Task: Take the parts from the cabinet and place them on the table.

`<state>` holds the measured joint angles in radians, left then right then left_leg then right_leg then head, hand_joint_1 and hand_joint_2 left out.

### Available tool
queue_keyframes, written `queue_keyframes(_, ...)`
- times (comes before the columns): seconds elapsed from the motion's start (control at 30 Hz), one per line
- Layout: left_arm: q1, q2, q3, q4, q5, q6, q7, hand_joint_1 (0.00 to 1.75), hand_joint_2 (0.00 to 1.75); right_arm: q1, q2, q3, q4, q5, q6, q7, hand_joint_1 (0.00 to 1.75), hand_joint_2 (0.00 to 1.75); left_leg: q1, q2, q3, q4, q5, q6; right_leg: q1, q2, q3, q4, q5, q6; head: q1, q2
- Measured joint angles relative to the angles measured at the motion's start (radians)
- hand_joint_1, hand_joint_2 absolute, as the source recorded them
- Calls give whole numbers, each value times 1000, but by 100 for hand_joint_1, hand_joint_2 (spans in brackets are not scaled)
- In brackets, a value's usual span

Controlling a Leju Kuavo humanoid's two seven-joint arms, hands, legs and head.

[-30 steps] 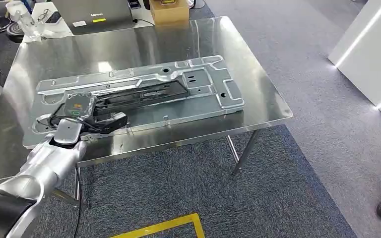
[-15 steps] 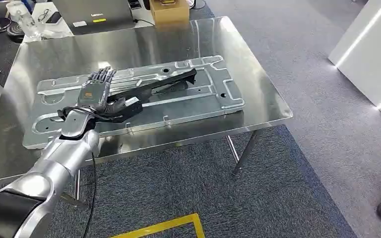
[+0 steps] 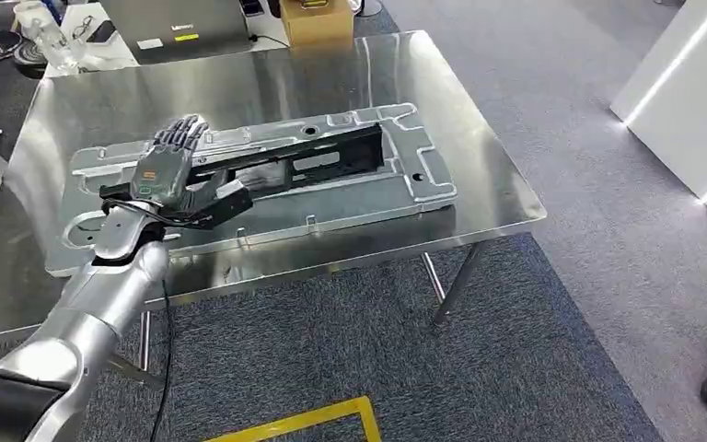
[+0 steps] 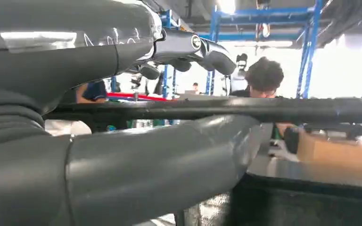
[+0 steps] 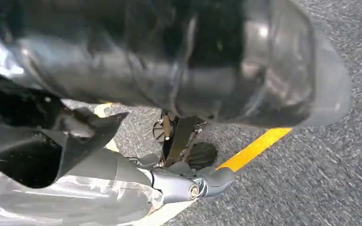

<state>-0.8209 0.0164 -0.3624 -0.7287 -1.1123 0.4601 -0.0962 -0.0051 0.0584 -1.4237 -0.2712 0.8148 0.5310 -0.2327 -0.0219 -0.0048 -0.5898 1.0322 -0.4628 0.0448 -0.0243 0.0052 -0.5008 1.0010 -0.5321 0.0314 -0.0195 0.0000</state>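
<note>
A large grey stamped metal panel point(image 3: 405, 166) lies flat on the steel table point(image 3: 239, 83). A long black part point(image 3: 322, 161) lies on top of it, running from the middle toward the panel's right end. My left hand point(image 3: 170, 170) is at the part's left end with its fingers stretched out across the panel and its thumb beside the part. In the left wrist view the part's edge point(image 4: 264, 109) passes between the thumb point(image 4: 160, 165) and the raised fingers point(image 4: 202, 47), with gaps on both sides. My right hand point(image 5: 188, 186) hangs over the carpet, holding nothing.
A cardboard box point(image 3: 316, 20) and a laptop point(image 3: 179, 23) stand at the table's far edge. A white cabinet point(image 3: 690, 101) is at the right. Yellow floor tape point(image 3: 313, 419) runs across the grey carpet near the table. A person point(image 4: 263, 77) is beyond the table.
My left hand, which gripped the black part's left end, has spread its fingers but still has the part between them and its thumb. The part swung its far end back down and now lies flat on the panel.
</note>
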Motion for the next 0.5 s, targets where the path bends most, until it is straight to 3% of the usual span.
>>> queue_keyframes(0.03,4,1,0,-15,2,9,-5,0,0,0,0,0,0,2,0,3,0,0,1,0,1,-3,6,7,1,0,2,-1,4,6,0,0)
queue_keyframes(0.07,9,0,0,-32,-4,16,-4,0,0,-1,0,0,0,3,-2,11,0,0,14,4,10,-22,15,16,2,0,2,5,-10,8,0,0)
queue_keyframes(0.1,11,-2,0,-42,-16,23,0,0,0,-1,-1,0,0,4,-4,16,0,0,13,5,13,-27,17,19,4,-1,-9,34,-30,7,1,0)
queue_keyframes(0.2,22,-16,-2,-55,-38,25,21,0,0,-1,-3,0,0,8,-13,32,0,0,11,5,11,-25,18,22,3,0,-128,258,-130,10,0,0)
queue_keyframes(0.23,28,-21,-2,-58,-40,26,23,0,0,-1,-3,0,0,8,-14,33,0,0,10,5,10,-24,18,22,3,0,-162,312,-136,11,0,0)
queue_keyframes(0.27,32,-24,-2,-61,-40,26,24,0,0,0,-3,0,0,8,-14,34,0,0,10,5,10,-21,16,22,3,0,-173,314,-110,10,0,0)
queue_keyframes(0.3,33,-28,-2,-65,-40,26,26,0,0,0,-3,0,0,8,-14,34,0,0,10,5,10,-17,14,21,3,0,-160,269,-61,9,1,0)
queue_keyframes(0.37,33,-31,-2,-72,-40,26,26,0,0,-1,-5,0,0,8,-14,34,0,0,10,4,10,-7,8,16,2,-1,-91,103,43,1,1,0)
queue_keyframes(0.4,33,-32,-2,-74,-40,26,26,0,0,-1,-5,0,0,8,-14,34,0,0,10,5,8,-4,6,13,3,-1,-70,51,43,-5,0,0)
queue_keyframes(0.43,31,-32,-2,-75,-40,27,27,0,0,-2,-6,0,0,8,-14,35,0,0,6,3,-1,0,7,9,12,-1,-66,43,43,-7,0,0)
queue_keyframes(0.5,34,-34,-3,-79,-40,27,28,0,0,-1,-6,0,0,9,-15,35,0,0,7,2,-3,0,13,-1,13,0,-71,39,45,-13,0,0)
